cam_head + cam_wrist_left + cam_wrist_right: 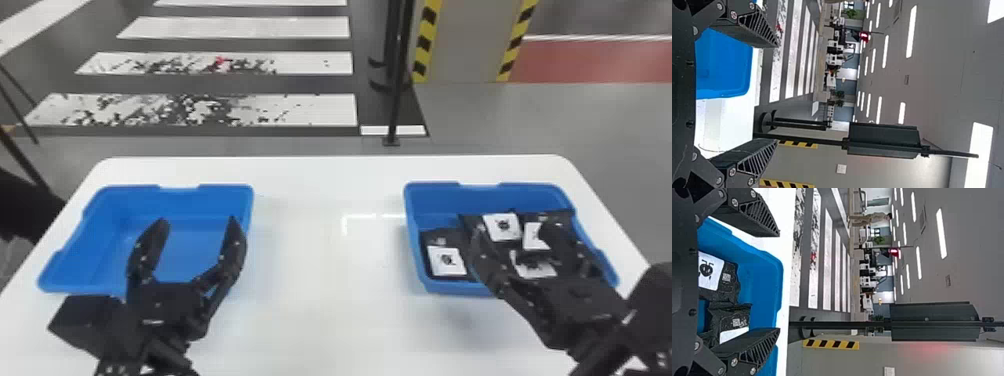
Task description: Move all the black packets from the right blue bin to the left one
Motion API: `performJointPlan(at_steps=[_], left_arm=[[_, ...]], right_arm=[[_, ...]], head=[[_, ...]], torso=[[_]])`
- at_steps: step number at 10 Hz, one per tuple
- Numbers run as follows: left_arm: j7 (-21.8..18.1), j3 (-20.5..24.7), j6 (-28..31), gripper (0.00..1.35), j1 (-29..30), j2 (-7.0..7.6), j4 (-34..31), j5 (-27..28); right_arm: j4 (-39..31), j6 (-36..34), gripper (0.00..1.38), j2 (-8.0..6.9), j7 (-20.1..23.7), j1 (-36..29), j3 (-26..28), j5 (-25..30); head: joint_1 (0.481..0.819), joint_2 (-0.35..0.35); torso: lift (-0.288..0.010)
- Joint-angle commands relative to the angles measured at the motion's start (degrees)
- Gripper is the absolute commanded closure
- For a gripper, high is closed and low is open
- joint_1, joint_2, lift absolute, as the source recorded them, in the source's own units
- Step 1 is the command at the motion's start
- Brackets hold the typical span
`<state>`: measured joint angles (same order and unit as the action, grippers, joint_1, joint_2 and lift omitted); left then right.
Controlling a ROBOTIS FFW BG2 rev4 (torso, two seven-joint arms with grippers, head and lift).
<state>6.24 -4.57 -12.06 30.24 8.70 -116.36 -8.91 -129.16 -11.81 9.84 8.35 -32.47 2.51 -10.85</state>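
Note:
In the head view my left gripper (pixel 192 225) stands open above the left blue bin (pixel 112 240), which holds no packets. My right gripper (pixel 515 237) is open over the right blue bin (pixel 435 196), where several black packets with white labels lie. One black packet (pixel 446 261) rests at that bin's left side; another black packet (pixel 502 226) lies toward the back. In the left wrist view the left gripper (pixel 777 93) has nothing between its spread fingers. The right wrist view has the right gripper (pixel 779 282) spread, with black packets (pixel 730 282) beyond it in the bin.
Both bins stand on a white table (pixel 325 250), with bare tabletop between them. Behind the table a thin black pole (pixel 398 75) rises from the floor near a striped yellow and black frame (pixel 424 45).

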Motion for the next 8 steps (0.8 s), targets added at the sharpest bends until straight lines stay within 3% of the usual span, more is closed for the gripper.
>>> performJointPlan(at_steps=[1, 8], left_arm=[[0.00, 0.00, -0.03, 0.20, 0.14, 0.00, 0.00, 0.00], [0.00, 0.23, -0.31, 0.20, 0.28, -0.09, 0.00, -0.68]], right_arm=[[0.00, 0.00, 0.18, 0.00, 0.00, -0.01, 0.00, 0.00], [-0.28, -1.41, 0.18, 0.00, 0.00, 0.13, -0.11, -0.23]], head=[[0.695, 0.015], [0.695, 0.018]], torso=[[-0.168], [-0.168]])
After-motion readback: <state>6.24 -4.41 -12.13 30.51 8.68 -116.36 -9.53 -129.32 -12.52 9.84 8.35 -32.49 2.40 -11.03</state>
